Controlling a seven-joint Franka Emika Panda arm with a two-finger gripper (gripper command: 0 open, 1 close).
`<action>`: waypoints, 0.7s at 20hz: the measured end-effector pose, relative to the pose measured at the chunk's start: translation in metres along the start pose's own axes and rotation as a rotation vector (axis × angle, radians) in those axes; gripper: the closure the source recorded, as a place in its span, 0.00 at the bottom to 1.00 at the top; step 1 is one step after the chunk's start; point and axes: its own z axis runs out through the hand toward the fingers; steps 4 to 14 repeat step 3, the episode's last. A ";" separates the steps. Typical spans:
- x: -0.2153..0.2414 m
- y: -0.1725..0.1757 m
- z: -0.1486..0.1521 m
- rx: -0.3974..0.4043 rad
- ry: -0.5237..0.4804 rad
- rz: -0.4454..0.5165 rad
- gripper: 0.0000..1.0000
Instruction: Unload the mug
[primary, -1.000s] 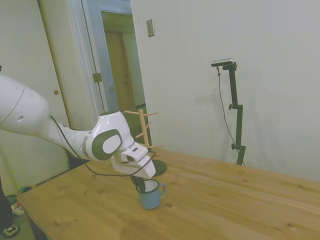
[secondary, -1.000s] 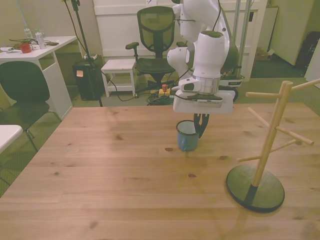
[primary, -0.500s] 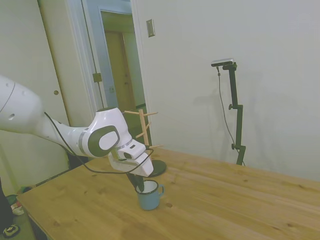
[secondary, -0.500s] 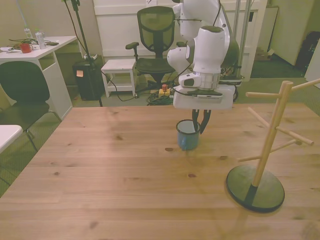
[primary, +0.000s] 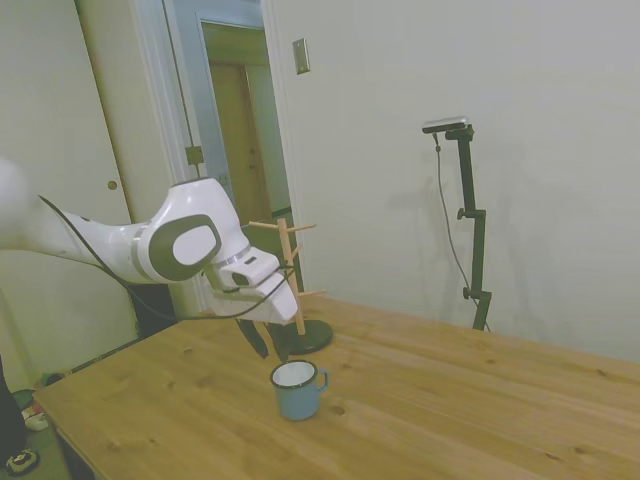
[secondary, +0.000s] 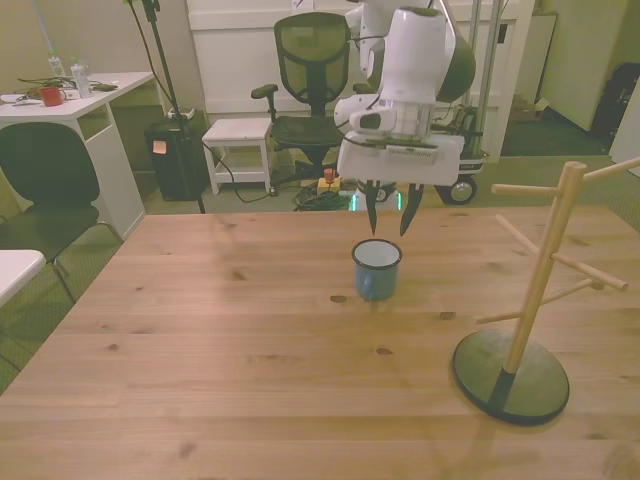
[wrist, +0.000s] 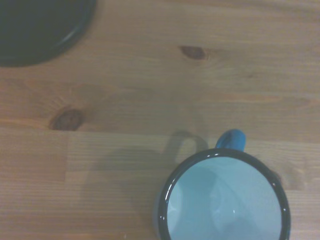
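The mug (secondary: 377, 268) looks light, stiff and slick-glazed; grip its rim wall, opposite the handle (wrist: 231, 138). The tool (secondary: 387, 214) hangs open above it, at 12 o'clock.

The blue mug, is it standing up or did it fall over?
Standing up. The mug sits on its base on the table, with its round dark rim facing up. From the wrist view you look straight down into its white inside.

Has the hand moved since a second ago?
Yes. The hand has risen clear of the light-blue enamel mug, which stands on the wooden table.
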 end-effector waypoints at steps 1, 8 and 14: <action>-0.004 -0.004 -0.012 0.002 0.007 -0.011 0.00; -0.015 -0.018 -0.029 0.007 0.009 -0.039 0.00; -0.015 -0.018 -0.029 0.007 0.009 -0.039 0.00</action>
